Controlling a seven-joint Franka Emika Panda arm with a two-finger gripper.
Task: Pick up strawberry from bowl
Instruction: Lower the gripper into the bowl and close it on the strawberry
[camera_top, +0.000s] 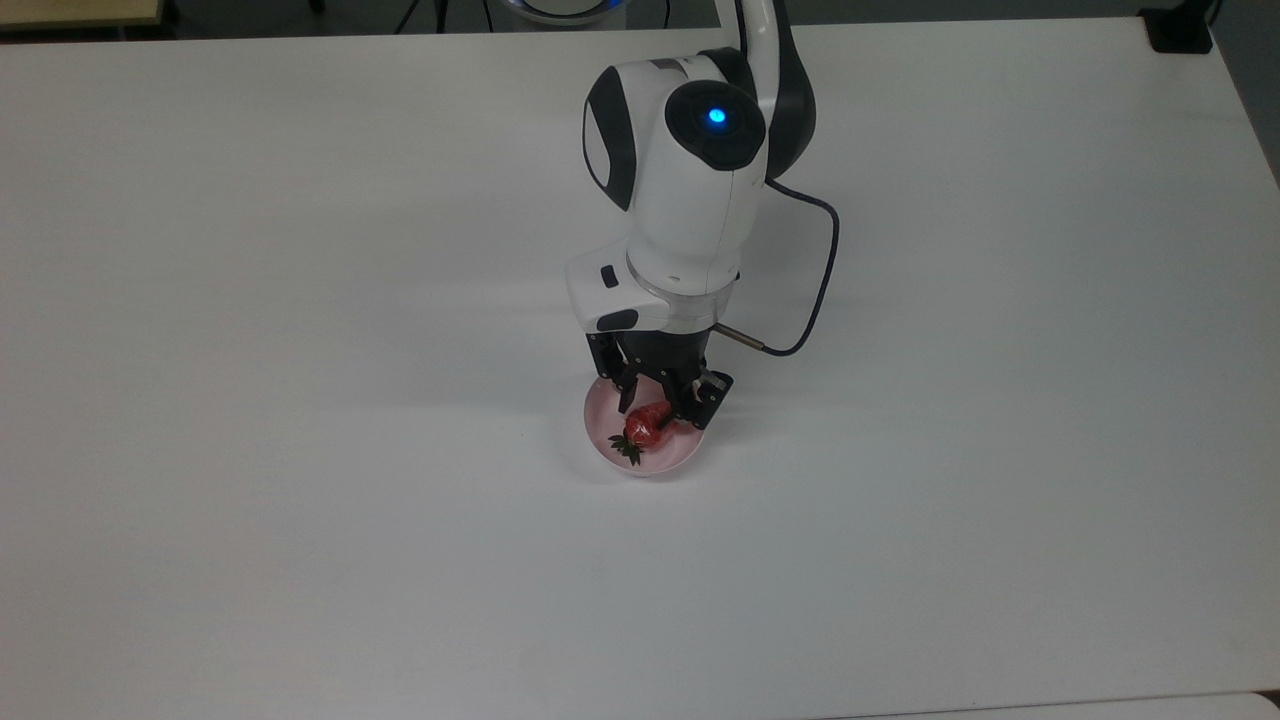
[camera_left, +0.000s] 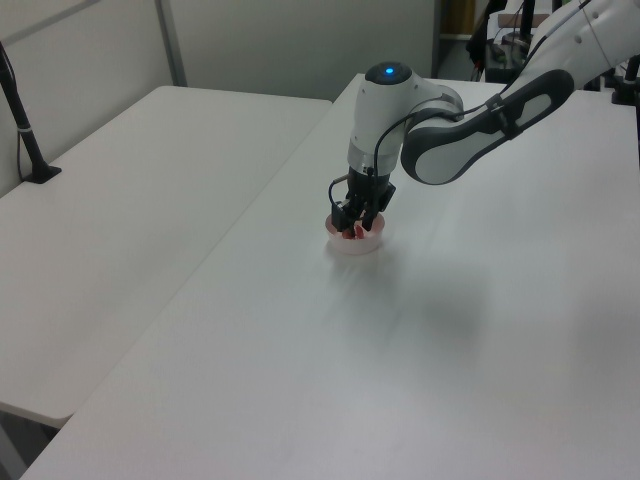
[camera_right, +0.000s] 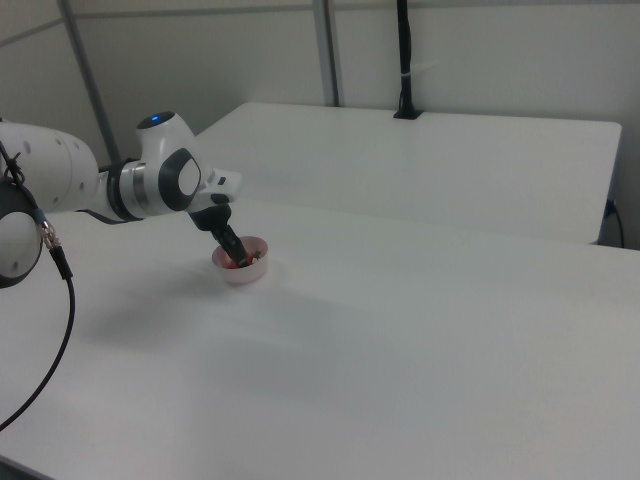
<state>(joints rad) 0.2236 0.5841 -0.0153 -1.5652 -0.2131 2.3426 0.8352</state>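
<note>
No legible text (none anywhere)

The broad white matte counter (camera_top: 300, 300) spreads across the top view, smooth and plain. In the left view, a second white counter (camera_left: 140, 190) stands just beside it on the left view's left, a narrow seam running between the two – on this one a black upright post with a flat foot (camera_left: 25, 125) rises near the far left edge. The right view shows the neighbouring white counter (camera_right: 430, 160) behind the main one, a black post (camera_right: 404, 60) standing at its far side against pale grey wall panels (camera_right: 500, 60) divided by slim metal uprights (camera_right: 325, 50) – at the top view's upper right corner sits a small black block (camera_top: 1180, 28)
</note>
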